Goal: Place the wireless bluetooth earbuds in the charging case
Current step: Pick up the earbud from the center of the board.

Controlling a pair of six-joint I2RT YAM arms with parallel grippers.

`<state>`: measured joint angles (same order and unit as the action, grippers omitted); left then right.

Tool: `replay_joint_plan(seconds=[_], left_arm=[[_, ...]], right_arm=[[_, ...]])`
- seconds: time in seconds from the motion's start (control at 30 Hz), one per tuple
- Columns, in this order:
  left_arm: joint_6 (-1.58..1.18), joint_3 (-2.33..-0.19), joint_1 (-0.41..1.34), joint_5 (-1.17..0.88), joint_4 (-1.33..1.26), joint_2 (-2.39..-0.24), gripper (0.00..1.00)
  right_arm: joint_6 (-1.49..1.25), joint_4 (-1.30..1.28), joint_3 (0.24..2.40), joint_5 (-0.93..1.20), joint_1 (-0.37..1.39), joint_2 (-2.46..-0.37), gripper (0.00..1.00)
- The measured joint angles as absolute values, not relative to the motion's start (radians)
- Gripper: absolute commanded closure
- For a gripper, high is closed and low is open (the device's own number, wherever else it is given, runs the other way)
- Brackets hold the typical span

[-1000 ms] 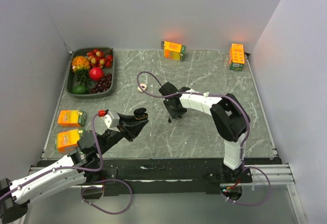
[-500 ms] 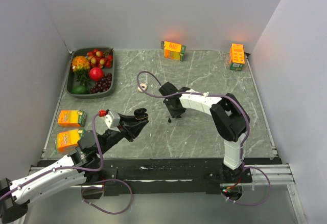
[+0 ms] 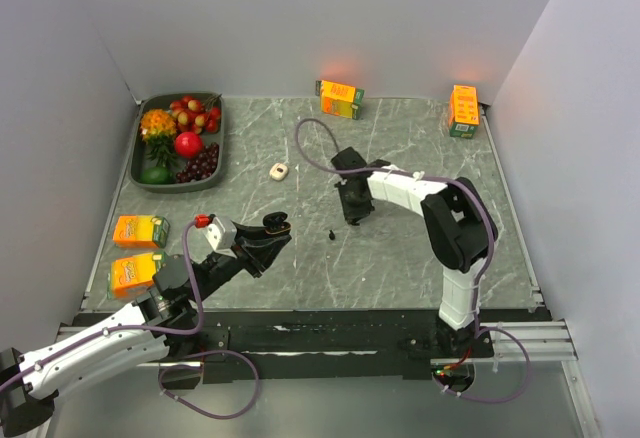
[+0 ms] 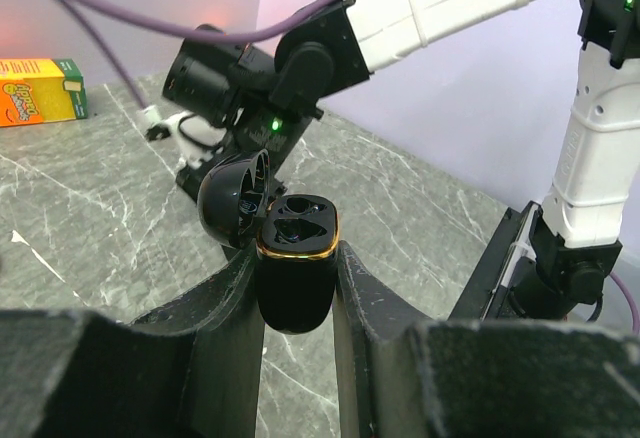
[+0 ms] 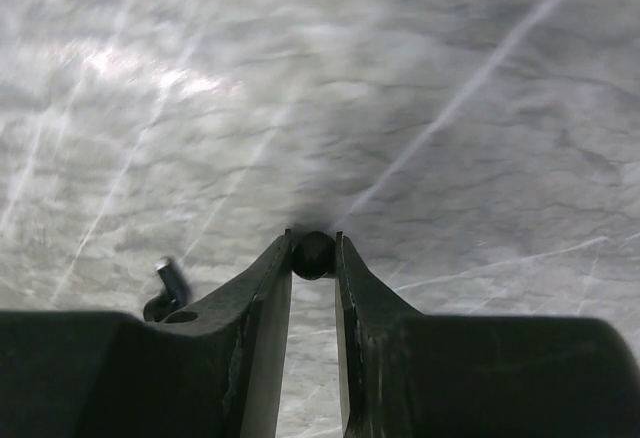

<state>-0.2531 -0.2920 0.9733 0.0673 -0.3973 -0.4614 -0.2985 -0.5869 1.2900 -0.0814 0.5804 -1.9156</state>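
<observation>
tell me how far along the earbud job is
Done: left gripper holds the charging case open, apparently empty. In hand: right gripper pinches a small black piece. Left: seating it, plus a black earbud lying on the table.

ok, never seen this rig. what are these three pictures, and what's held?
Two robot arms, bolted at a table's near edge. The wide picture looks down from above and behind them; the other two come from a camera on each wrist. The left hand grips an open black charging case, its sockets look empty. The right hand pinches a small black round piece, too small to identify. On the table: a fruit tray, four orange juice cartons, a whitish object and a black earbud.
</observation>
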Motion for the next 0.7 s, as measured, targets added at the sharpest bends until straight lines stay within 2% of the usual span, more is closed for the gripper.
replay_joint_plan(seconds=[0.07, 0.17, 0.27, 0.7], left_arm=[[-0.253, -0.292, 0.973, 0.068, -0.397, -0.462, 0.99], [-0.253, -0.292, 0.974, 0.068, -0.397, -0.463, 0.99], [-0.254, -0.292, 0.976, 0.068, -0.397, -0.463, 0.99], [-0.257, -0.292, 0.977, 0.050, -0.398, -0.482, 0.99]], right_arm=[[-0.337, -0.583, 1.288, -0.031, 0.538, -1.914, 0.59], [-0.397, -0.579, 1.283, 0.025, 0.490, -1.913, 0.49], [-0.425, -0.579, 1.283, 0.039, 0.476, -1.907, 0.44], [-0.230, -0.550, 1.203, -0.070, 0.553, -1.795, 0.51]])
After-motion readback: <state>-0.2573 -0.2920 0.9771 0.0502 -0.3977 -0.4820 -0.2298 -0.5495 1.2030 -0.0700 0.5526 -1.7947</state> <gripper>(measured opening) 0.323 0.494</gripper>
